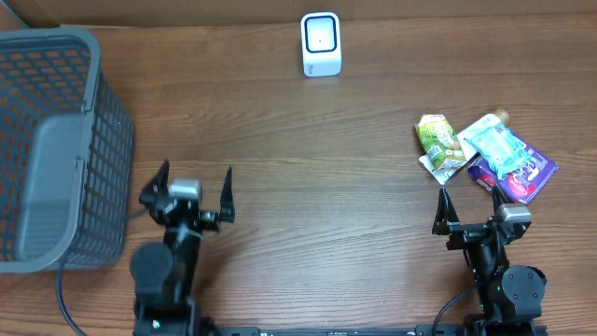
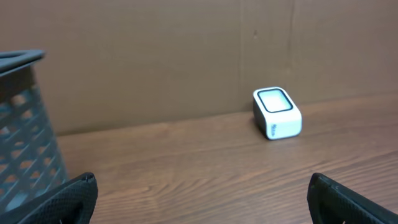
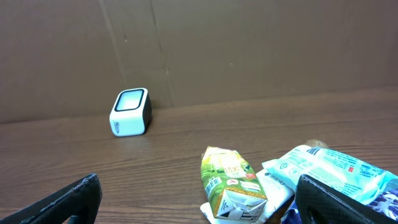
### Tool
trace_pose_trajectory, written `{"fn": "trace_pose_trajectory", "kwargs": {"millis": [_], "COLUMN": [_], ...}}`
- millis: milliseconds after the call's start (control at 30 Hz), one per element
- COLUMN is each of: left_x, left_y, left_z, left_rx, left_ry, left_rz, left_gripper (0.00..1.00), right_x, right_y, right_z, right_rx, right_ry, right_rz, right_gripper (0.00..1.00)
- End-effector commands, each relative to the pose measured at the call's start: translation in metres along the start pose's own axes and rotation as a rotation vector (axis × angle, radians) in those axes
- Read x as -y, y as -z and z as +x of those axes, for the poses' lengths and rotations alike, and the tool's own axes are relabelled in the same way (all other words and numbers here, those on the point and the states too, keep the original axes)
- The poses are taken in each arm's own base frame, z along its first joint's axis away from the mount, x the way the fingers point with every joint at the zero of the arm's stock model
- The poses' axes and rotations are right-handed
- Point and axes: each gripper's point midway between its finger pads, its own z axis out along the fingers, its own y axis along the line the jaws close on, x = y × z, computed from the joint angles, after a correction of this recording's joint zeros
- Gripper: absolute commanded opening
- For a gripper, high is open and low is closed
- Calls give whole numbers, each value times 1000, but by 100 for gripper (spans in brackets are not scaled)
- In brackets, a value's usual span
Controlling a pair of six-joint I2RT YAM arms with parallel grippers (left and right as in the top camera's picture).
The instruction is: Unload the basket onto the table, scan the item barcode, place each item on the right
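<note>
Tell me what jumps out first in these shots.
A big grey mesh basket fills the left side. A small white scanner stands alone at the far middle, against the back wall. On the right lies a bright heap of packets in green, pale blue and purple, overlapping one another.

My small white box-shaped barcode scanner (image 1: 321, 44) (image 2: 277, 113) (image 3: 130, 112) stands upright at the far edge of the table, its dark-rimmed window facing my side. Well apart from it, on my right, the goods lie in one loose pile. A green and yellow drink carton (image 1: 439, 140) (image 3: 231, 183) lies flat at the pile's left, resting on a flat white packet (image 1: 437, 166). Just beside it, a pale blue plastic pouch (image 1: 499, 147) (image 3: 329, 165) lies slantwise over a purple foil packet (image 1: 527, 177).
</note>
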Motion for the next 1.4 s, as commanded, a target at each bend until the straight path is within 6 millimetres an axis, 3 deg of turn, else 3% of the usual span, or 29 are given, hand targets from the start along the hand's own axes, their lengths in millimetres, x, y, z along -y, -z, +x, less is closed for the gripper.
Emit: {"fn": "trace_pose_trajectory", "kwargs": {"millis": [0, 367, 1367], "left_x": [-11, -6, -5], "left_y": [14, 29, 29], "left_z": [20, 71, 72], "left_rx": [39, -50, -55], "left_ry": [-37, -160, -158], "left_rz": [-86, -74, -72], "left_gripper": [100, 100, 100], "right_x": [1, 1, 1], "right_y": [0, 0, 0], "right_z": [2, 2, 2], "right_rx": [5, 5, 5], "right_ry": [3, 3, 3], "right_rz": [1, 1, 1], "right_gripper": [100, 100, 100]}}
